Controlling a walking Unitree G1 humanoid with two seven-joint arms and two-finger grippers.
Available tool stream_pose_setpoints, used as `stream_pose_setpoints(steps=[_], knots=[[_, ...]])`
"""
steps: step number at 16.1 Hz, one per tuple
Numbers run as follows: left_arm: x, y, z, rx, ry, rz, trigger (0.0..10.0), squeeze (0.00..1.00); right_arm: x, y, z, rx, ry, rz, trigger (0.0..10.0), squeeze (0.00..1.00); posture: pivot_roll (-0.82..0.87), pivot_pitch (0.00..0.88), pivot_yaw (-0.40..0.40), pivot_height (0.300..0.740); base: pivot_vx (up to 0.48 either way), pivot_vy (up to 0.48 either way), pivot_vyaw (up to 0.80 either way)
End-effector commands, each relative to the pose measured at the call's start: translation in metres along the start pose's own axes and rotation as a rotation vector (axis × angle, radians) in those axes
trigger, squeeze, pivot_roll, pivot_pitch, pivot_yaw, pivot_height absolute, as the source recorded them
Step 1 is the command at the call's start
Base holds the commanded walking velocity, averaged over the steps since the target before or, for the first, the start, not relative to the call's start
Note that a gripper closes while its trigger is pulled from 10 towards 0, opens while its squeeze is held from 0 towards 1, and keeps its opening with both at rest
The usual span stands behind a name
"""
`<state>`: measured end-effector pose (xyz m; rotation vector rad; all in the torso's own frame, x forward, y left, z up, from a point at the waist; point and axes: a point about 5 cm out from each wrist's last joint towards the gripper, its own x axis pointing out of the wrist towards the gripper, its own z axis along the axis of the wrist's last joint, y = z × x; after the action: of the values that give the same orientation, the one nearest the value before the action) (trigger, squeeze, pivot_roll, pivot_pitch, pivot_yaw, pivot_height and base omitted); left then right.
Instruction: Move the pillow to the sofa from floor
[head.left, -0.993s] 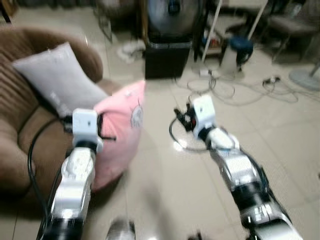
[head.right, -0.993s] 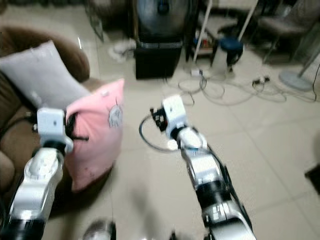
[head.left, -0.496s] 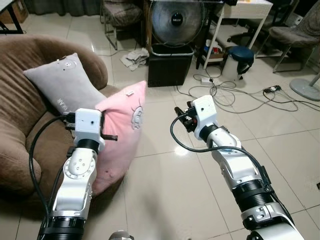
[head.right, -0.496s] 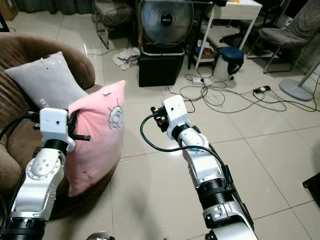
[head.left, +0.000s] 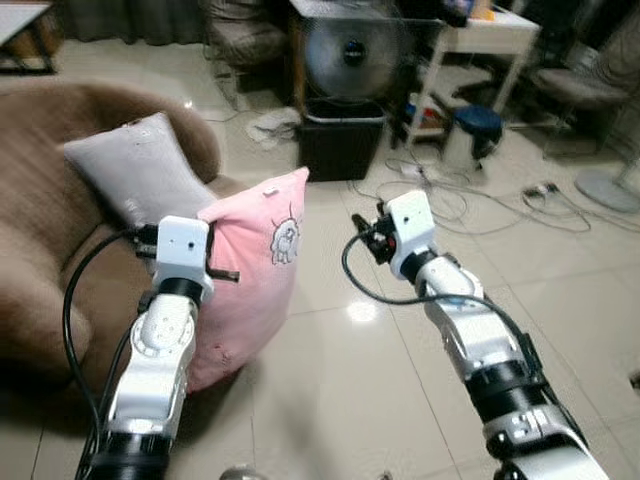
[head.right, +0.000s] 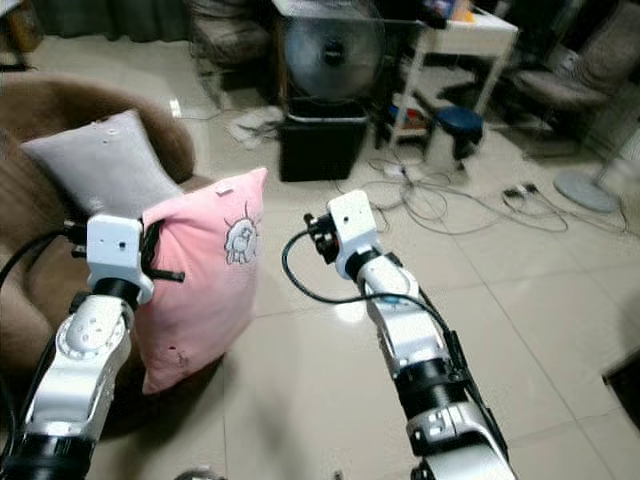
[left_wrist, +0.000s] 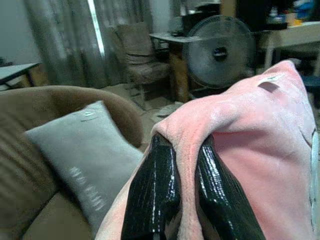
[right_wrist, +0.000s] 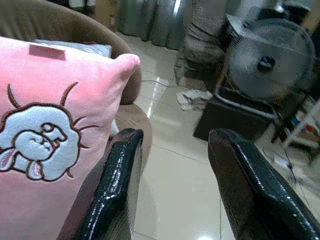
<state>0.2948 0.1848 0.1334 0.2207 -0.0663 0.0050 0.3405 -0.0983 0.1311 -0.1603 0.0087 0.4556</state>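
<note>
Lifted slightly higher, the pink pillow (head.left: 255, 265) stays pinched by the left gripper (left_wrist: 182, 165); right gripper (right_wrist: 172, 165) spread, empty; no legible writing.

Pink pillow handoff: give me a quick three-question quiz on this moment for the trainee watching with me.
1. True or false: the left gripper is shut on the pink pillow.
2. Multiple choice: the right gripper is (A) clamped on the pink pillow, (B) open and holding nothing, (C) gripping the grey pillow.
3. Fill in: the grey pillow leans against the back of the brown ____.

Key
1. True: its fingers pinch a fold of the pink fabric near the pillow's edge.
2. B: its fingers are spread apart beside the pillow's cartoon patch, with floor between them.
3. Sofa.
</note>
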Motion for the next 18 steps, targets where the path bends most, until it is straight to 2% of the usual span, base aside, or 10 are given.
stream_pose_setpoints(steps=[1, 9, 15, 18], knots=[[0.0052, 0.0014, 0.0181, 0.011, -0.085, 0.005, 10.0, 0.0, -0.0001, 0.0008, -0.0007, -0.01, -0.001, 0.006, 10.0, 0.0, 0.19, 0.0, -0.066, 0.74, 0.345, 0.0, 0.8], [0.0067, 0.0002, 0.0179, 0.017, -0.083, -0.01, 10.0, 0.0, -0.0014, 0.0021, -0.0045, -0.014, 0.009, 0.001, 10.0, 0.0, 0.18, 0.0, -0.056, 0.74, 0.361, 0.0, 0.7], [0.0067, 0.0007, 0.0171, 0.016, -0.08, -0.015, 10.0, 0.0, -0.0007, 0.0016, -0.006, 0.004, 0.013, -0.011, 10.0, 0.0, 0.19, 0.0, -0.06, 0.74, 0.364, 0.0, 0.0], [0.0073, -0.0039, 0.0185, 0.008, -0.091, -0.056, 10.0, 0.0, -0.0011, 0.0009, -0.0059, 0.009, 0.009, -0.019, 10.0, 0.0, 0.19, 0.0, -0.06, 0.74, 0.366, 0.0, 0.0]])
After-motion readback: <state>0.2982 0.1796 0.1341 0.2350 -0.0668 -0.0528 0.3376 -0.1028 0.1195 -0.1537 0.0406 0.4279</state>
